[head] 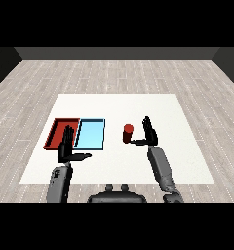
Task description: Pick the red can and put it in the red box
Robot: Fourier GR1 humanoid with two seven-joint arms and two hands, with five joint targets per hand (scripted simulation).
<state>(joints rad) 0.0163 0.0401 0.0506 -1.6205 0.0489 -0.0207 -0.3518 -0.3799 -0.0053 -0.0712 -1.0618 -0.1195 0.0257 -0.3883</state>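
Note:
The red can [128,133] stands upright on the white table, to the right of the light blue tray [90,135]. My right hand [149,133] is just right of the can, fingers straight and pointing away, thumb reaching toward the can's base; it is open and holds nothing. The red tray [57,128] lies at the left, next to the blue one. My left hand [66,145] hovers over the red tray's near right corner, open, fingers straight and thumb out to the right, hiding part of that tray.
The white table [119,107] stretches well beyond the trays toward the back and the right. A wooden floor surrounds it.

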